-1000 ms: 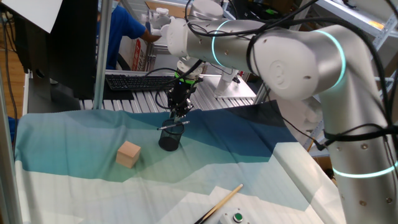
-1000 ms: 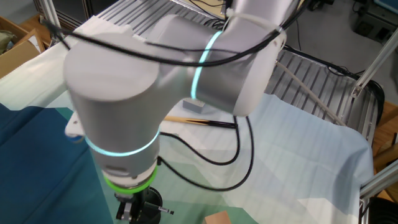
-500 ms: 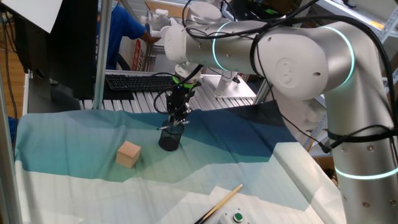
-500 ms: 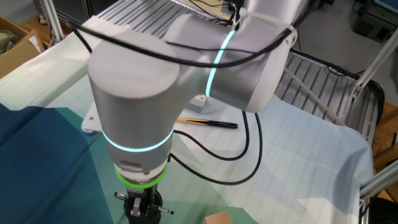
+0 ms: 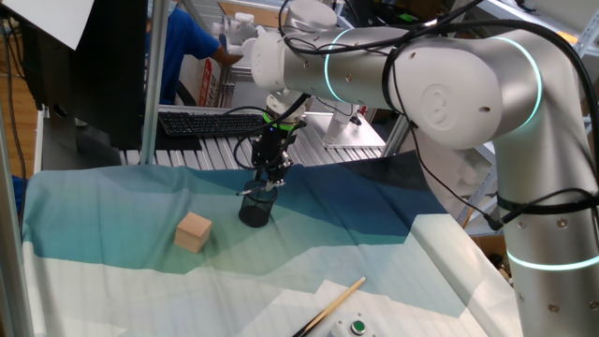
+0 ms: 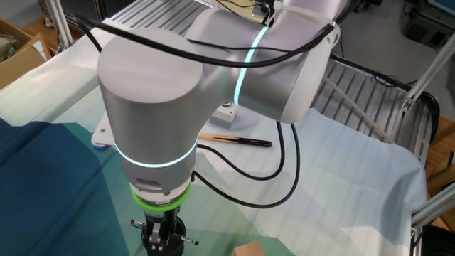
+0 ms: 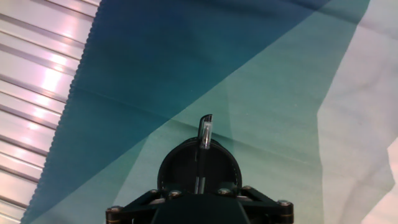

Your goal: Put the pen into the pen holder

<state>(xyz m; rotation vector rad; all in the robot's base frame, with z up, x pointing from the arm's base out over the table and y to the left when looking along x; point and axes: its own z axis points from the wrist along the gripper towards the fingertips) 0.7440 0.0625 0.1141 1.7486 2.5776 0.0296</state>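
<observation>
The pen holder (image 5: 255, 213) is a small black mesh cup standing on the blue-green cloth. The thin dark pen (image 5: 256, 190) lies almost level just over its rim, its right end a little higher. My gripper (image 5: 271, 178) points down right above the cup and is shut on the pen near that right end. In the other fixed view the gripper (image 6: 159, 239) sits over the cup (image 6: 174, 230) at the bottom edge, with the pen (image 6: 188, 241) sticking out to the right. In the hand view the pen (image 7: 203, 146) crosses the cup's opening (image 7: 177, 168); my fingertips are hidden.
A tan wooden cube (image 5: 194, 231) sits on the cloth left of the cup. A long tan wooden stick (image 5: 329, 306) lies near the front edge, beside a small green button (image 5: 357, 327). A keyboard (image 5: 208, 122) and metal slats lie behind the cloth.
The arm's upper links have shifted a little. The gripper, the pen and the cup stay almost where they were.
</observation>
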